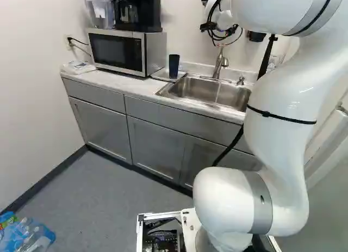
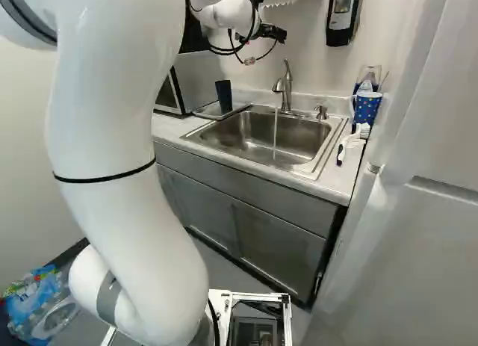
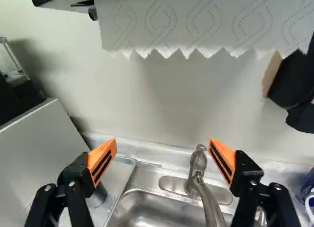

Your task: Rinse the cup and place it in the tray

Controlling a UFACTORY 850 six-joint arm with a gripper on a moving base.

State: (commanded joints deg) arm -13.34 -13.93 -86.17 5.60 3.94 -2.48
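Pincer [image 1: 219, 31]: wide open, holding nothing. Upright cup [image 1: 174, 66] on tray [image 2: 210, 113], left of sink [image 2: 326, 156], clearance to microwave [image 1: 153, 51] narrow. Running faucet [image 2: 286, 88]: sink's rear edge.

Left, right base views looked ahead, down from behind arm [image 1: 288, 99], sharing sink [image 2: 243, 140]; wrist view faced wall [image 3: 171, 99], close by faucet [image 3: 198, 170].

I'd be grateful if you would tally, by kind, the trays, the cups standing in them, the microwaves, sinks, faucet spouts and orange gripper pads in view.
Tray: 1
Cup standing in tray: 1
Microwave: 1
Sink: 1
Faucet spout: 1
Orange gripper pads: 2
Total: 7
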